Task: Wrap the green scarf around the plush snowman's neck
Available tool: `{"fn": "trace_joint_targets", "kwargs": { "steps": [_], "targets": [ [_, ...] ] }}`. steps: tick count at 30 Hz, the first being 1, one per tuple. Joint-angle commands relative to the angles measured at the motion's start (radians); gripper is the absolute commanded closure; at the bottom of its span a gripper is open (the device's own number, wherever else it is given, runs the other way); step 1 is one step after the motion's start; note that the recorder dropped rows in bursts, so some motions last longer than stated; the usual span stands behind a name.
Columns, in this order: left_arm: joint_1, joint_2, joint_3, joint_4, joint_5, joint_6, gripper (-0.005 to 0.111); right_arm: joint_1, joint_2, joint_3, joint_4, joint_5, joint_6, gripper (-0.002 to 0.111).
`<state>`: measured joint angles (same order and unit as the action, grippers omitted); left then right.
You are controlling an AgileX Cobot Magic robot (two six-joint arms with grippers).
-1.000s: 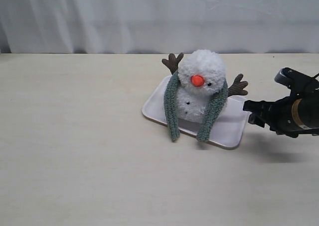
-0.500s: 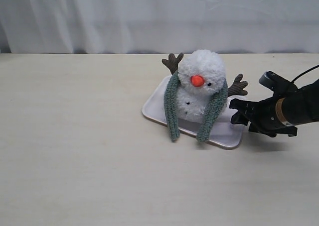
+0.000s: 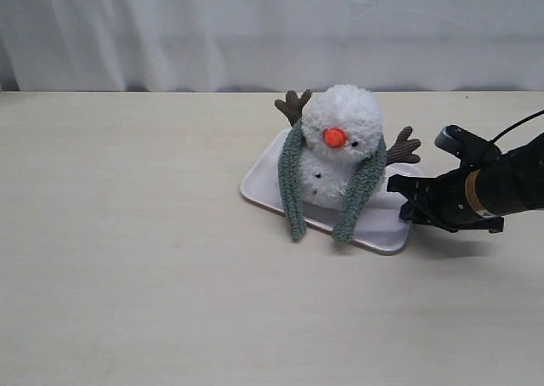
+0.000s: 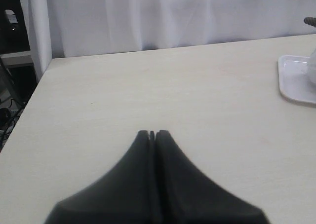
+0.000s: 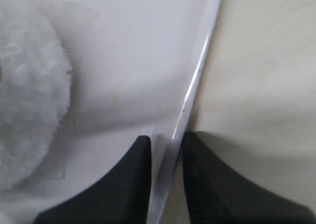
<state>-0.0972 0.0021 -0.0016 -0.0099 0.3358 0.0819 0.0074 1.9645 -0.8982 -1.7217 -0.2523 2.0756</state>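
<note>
I see open worktop (image 3: 127,267) left of and in front of the tray (image 3: 262,178). The plush snowman (image 3: 340,122) crowds the tray, and my right pincer (image 3: 399,197) straddles its right rim.

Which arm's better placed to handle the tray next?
Right. The right tool straddles the tray rim beside the plush snowman; the left tool sits shut over bare table, far off.
</note>
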Motion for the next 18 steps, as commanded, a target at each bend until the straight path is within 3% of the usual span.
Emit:
{"fn": "trace_joint_targets", "kwargs": {
  "steps": [1, 11, 18],
  "targets": [
    [-0.008, -0.002, 0.002, 0.001, -0.013, 0.0, 0.107, 0.018, 0.021, -0.011, -0.023, -0.006, -0.03, 0.086],
    [-0.008, -0.002, 0.002, 0.001, -0.013, 0.0, 0.107, 0.018, 0.022, -0.023, -0.023, 0.12, -0.1, 0.086],
    [-0.008, -0.002, 0.002, 0.001, -0.013, 0.0, 0.107, 0.018, 0.024, -0.09, -0.023, 0.126, -0.272, 0.086]
  ]
}}
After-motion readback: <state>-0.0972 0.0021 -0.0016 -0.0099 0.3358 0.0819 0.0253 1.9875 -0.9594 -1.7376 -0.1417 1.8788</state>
